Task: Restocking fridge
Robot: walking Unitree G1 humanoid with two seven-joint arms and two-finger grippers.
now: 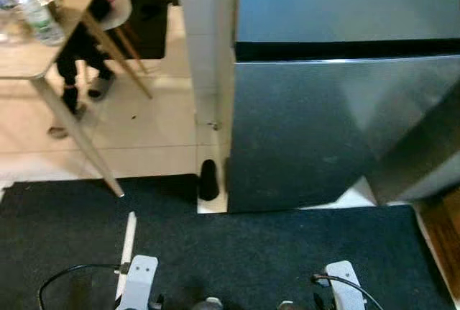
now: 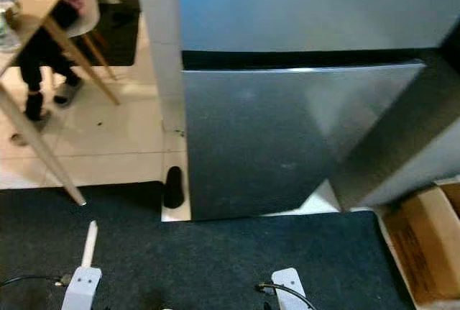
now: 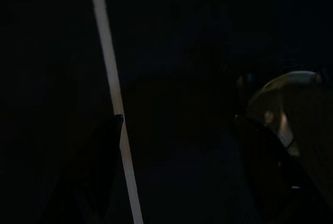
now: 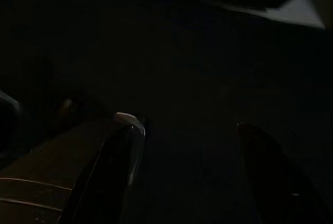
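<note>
1. Fridge (image 1: 338, 130) stands shut, straight ahead past the black mat (image 1: 215, 252).
2. Beside the fridge: a table (image 1: 29, 58) bearing water bottles (image 1: 39, 15).
3. Left gripper (image 3: 177, 130) and right gripper (image 4: 190, 130) hang spread, empty.
4. Risk: approaching empty-handed, or tripping on the mat edge.

Two silver arm housings, the left arm (image 1: 138, 281) and the right arm (image 1: 345, 285), are showing above the dark mat (image 1: 237, 252) (each trailing a thin black cable).

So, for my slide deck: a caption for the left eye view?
Robot faces a closed steel fridge from a dark mat, wooden table at left.
</note>
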